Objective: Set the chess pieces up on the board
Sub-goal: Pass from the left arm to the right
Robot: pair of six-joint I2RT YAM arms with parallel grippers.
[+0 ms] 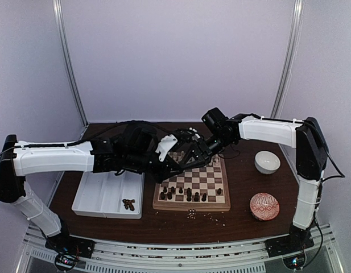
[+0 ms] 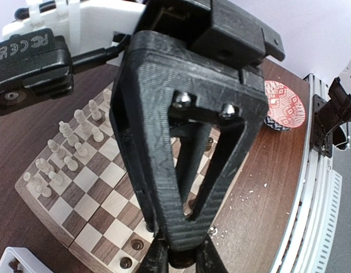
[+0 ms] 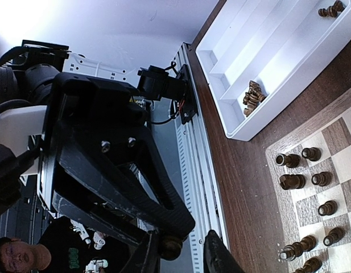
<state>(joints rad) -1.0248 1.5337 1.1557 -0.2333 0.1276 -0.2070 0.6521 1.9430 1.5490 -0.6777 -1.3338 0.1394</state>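
While both arms stretch level from the frame's sides to meet over the board (image 1: 205, 183) at the desk's centre, the left tool (image 2: 175, 261) points down; it is clenched. The right tool (image 3: 184, 253) is released, fingers apart. Eight dark chess pieces (image 3: 292, 182) show at lower right of the right wrist view. Cream pieces (image 2: 67, 148) fill two rows. One tray (image 1: 104, 196), one white bowl (image 1: 267, 162) and one patterned bowl (image 1: 264, 206) are also present. A black housing (image 2: 27, 57) reads "FC".
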